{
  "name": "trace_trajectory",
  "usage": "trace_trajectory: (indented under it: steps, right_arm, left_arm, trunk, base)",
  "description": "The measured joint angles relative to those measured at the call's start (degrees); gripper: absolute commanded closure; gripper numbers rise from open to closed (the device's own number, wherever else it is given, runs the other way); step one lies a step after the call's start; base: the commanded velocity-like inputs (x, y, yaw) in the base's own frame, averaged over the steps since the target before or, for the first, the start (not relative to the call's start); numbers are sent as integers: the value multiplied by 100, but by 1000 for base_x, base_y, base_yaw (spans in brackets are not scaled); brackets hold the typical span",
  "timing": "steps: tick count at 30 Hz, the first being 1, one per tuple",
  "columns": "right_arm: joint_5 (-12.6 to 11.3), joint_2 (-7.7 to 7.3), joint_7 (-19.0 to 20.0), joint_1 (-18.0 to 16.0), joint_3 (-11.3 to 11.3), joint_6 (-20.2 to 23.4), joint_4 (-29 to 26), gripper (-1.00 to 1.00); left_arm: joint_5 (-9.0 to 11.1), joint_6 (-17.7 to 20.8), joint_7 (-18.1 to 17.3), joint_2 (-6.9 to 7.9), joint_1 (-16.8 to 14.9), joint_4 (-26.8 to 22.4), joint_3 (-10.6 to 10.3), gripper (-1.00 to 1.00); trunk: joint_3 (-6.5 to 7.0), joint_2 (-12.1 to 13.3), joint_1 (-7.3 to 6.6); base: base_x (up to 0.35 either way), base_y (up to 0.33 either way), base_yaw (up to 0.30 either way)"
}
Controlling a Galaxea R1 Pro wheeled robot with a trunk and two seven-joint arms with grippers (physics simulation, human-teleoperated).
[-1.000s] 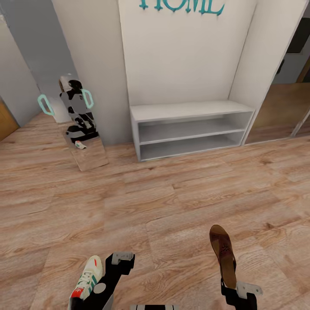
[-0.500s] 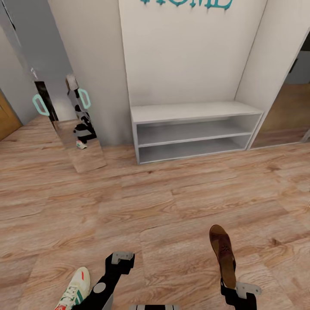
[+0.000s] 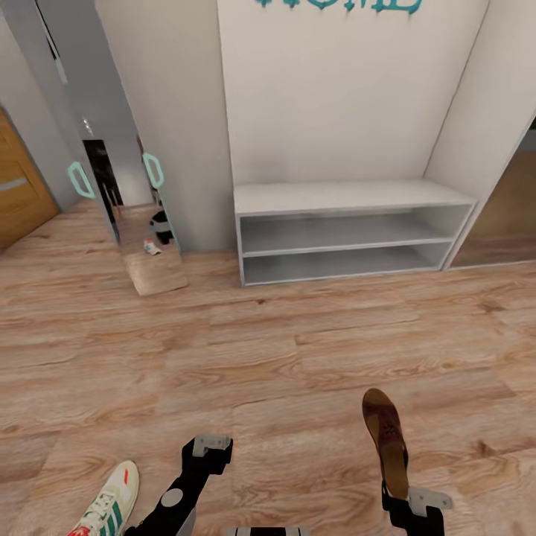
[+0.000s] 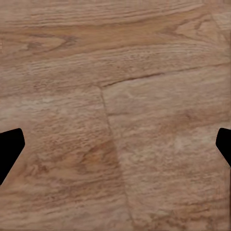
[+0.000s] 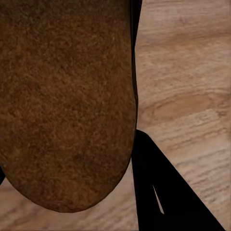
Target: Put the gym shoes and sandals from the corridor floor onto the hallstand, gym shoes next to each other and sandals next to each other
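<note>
While the right end effector pinches a dark brown sandal by its heel end, the shoe juts forward above the corridor floor, toe toward the hallstand. From the right wrist view the sandal's brown footbed lies against a black finger, with wood planks beyond.

The left end effector hangs over bare floor; in the left wrist view its two black fingertips stand far apart at either side, with nothing between them but planks. One gym shoe, white with green stripes and an orange-red toe patch, lies on the floor near the head view's lower left corner, just beside the left arm.

Ahead, the pale grey hallstand stands against the white wall, its bench top over two open shelf slots. Open floor lies between the robot and the unit. Teal lettering on the wall above is cut off by the frame edge; it cannot be read whole. To the left of the hallstand a mirrored panel with teal handles leans at the wall, reflecting floor and a small shoe. A wooden door stands at the far left.
</note>
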Motion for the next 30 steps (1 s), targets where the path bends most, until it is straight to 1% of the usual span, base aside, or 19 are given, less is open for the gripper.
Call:
trace_trajectory:
  steps: [15, 20, 28, 30]
  right_arm:
    - [2, -8, -1, 0, -1, 0, 0, 100]
    - [6, -11, 6, 0, 1, 0, 6, 100]
    - [15, -26, 28, 1, 0, 5, 0, 100]
    - [19, -60, 157, 1, 6, 7, -1, 100]
  left_arm:
    - [23, 4, 16, 0, 0, 0, 7, -100]
    - [32, 3, 174, -8, 0, 6, 10, -100]
    - [34, -12, 258, -2, 0, 50, 18, -100]
    - [34, -18, 295, 3, 10, 52, 22, -100]
  trunk:
    - [50, 0, -1]
    - [67, 0, -2]
    - [73, 0, -2]
    - [73, 0, -2]
  base:
    - [21, -271, 260]
    - [167, -243, 240]
    - [243, -188, 26]
    - [249, -183, 2]
